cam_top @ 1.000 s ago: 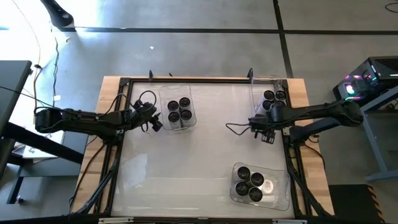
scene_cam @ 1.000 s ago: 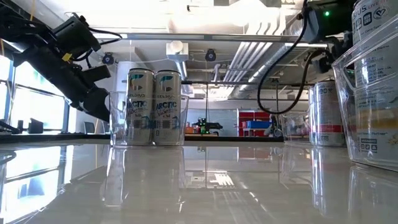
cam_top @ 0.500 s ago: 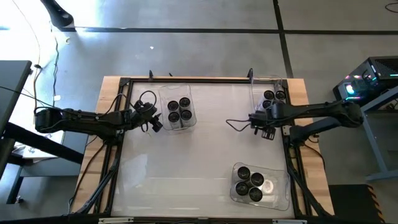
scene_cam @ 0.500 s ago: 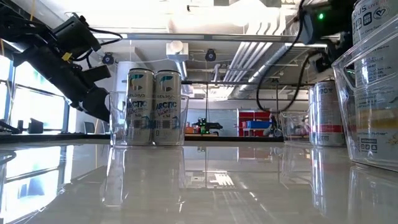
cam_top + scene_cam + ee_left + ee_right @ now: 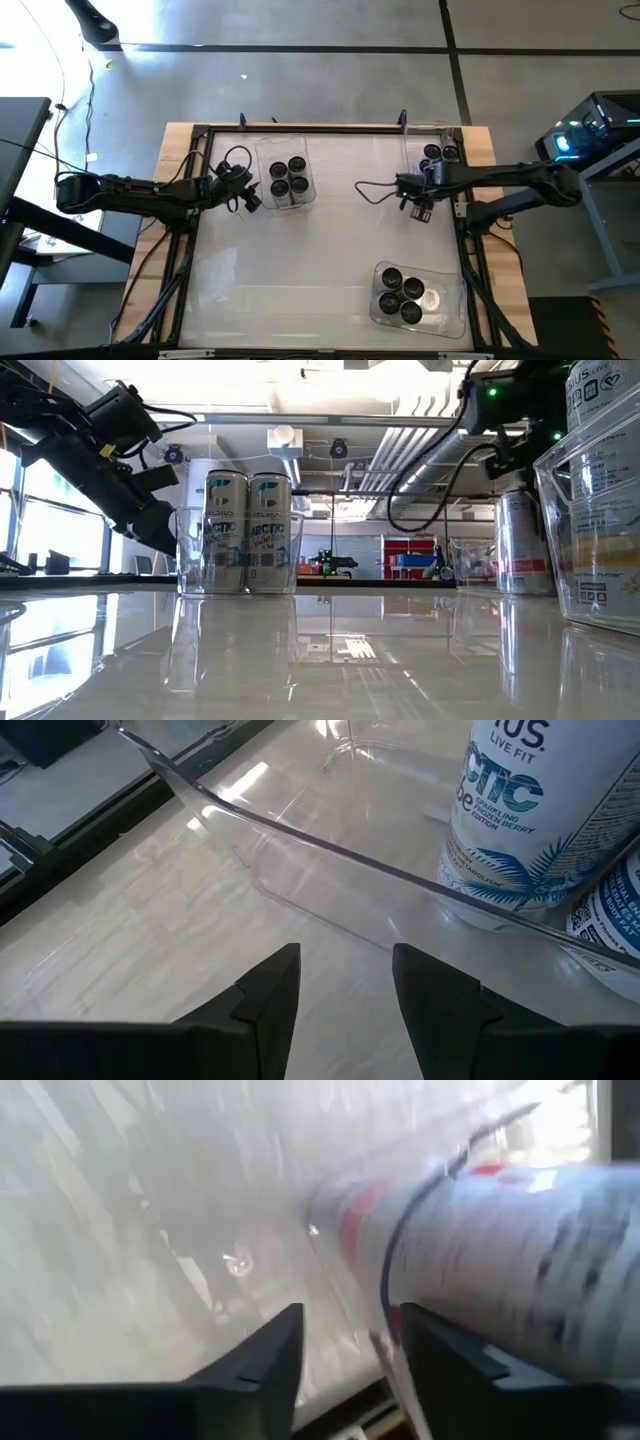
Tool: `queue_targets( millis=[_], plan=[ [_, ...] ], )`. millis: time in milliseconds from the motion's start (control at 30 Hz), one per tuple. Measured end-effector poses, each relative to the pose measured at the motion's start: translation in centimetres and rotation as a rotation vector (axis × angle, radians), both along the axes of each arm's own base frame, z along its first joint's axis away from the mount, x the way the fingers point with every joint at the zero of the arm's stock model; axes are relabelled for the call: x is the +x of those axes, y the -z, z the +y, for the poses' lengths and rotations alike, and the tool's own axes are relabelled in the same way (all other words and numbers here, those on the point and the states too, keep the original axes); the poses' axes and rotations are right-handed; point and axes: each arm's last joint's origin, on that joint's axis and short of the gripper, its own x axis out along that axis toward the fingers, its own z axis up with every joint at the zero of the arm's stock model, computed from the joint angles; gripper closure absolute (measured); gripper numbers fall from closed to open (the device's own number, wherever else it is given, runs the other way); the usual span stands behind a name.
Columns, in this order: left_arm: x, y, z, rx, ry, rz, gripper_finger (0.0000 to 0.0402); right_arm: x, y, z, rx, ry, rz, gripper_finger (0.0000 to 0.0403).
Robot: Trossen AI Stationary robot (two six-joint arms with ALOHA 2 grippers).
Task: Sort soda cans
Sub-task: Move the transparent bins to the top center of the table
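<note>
Right gripper (image 5: pixel 422 207) has slid left, narrowing on a bin's rim; left gripper (image 5: pixel 247 197) waits part-open beside four-can bin (image 5: pixel 285 147).

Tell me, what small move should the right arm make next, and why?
Probably close the right gripper on the bin's rim: its fingers are already narrowing, it hangs beside the far right bin, and cans wait in that one.

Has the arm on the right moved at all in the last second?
Yes. In the high view the right gripper has drawn away from the near edge, toward the far-right bin holding soda cans. The left gripper has not moved.
</note>
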Motion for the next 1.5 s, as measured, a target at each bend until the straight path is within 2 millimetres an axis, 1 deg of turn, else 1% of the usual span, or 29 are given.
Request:
queue_targets(
  millis=[100, 200, 300, 467, 700, 867, 1100, 1233, 1500],
  plan=[
    [0.0, 0.0, 0.0, -0.002, 0.001, -0.001, 0.0248, 0.5, 0.5, -0.1, -0.013, -0.01, 0.025, 0.029],
    [0.0, 0.0, 0.0, -0.003, 0.002, 0.002, 0.0248, 0.9, 0.9, -0.2, -0.01, -0.016, 0.046, 0.0326],
    [0.0, 0.1, 0.0, -0.003, 0.002, 0.003, 0.0248, 1.3, 1.3, -0.3, 0.005, -0.021, 0.033, 0.0355],
    [0.0, 0.1, 0.1, 0.025, 0.007, 0.029, 0.0248, 1.7, 0.8, 0.0, 0.055, -0.035, -0.01, 0.0393],
    [0.0, 0.5, 1.3, 0.061, 0.001, 0.093, 0.0248, 3.7, -0.7, 0.6, 0.091, -0.084, -0.159, 0.0399],
    [0.5, 1.2, 2.4, 0.034, 0.023, 0.103, 0.025, 5.5, -0.7, 1.2, 0.09, -0.146, -0.167, 0.04],
    [1.2, 2.9, 4.1, 0.01, 0.026, 0.105, 0.0278, 9.9, -0.3, 1.9, 0.081, -0.3, -0.166, 0.04],
    [1.8, 3.7, 4.6, 0.006, 0.055, 0.099, 0.0296, 12.6, -0.3, 2.3, 0.07, -0.398, -0.172, 0.04],
    [3.6, 4.2, 6.5, 0.056, 0.12, 0.178, 0.0329, 17.9, -0.3, 3.5, 0.067, -0.593, -0.181, 0.04]
  ],
)
